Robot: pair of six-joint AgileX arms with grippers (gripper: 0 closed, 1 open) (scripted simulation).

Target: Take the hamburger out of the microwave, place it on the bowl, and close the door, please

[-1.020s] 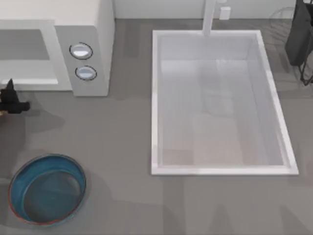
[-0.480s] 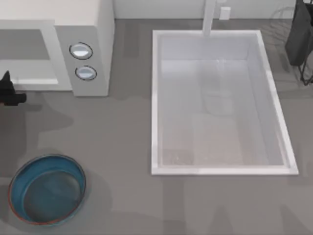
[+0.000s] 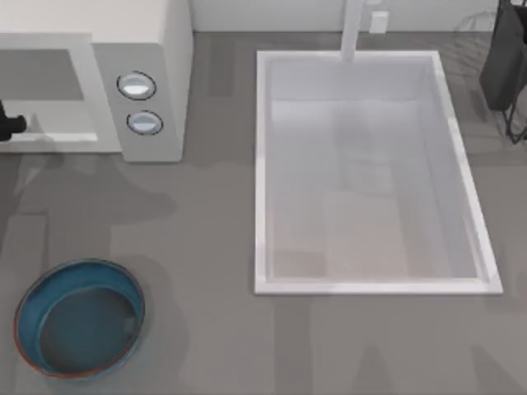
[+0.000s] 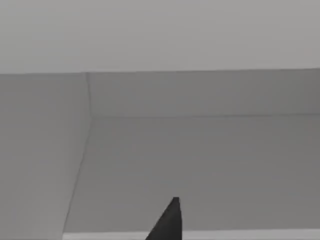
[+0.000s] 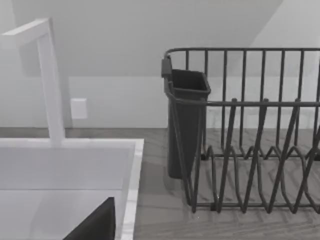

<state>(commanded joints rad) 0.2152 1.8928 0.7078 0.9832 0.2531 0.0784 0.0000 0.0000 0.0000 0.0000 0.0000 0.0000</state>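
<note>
While poised at the far left edge of the top view, left gripper (image 3: 10, 125) faced the microwave (image 3: 123, 74) cavity, nearer than the parked right arm, finger state impossible to tell.

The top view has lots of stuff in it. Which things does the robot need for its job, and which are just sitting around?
For the job:
microwave, its cavity open toward the table
bowl, at the table's front left, nothing in it
left gripper, at the microwave's opening

Just lying about:
sink
faucet
dish rack, at the far right
</note>
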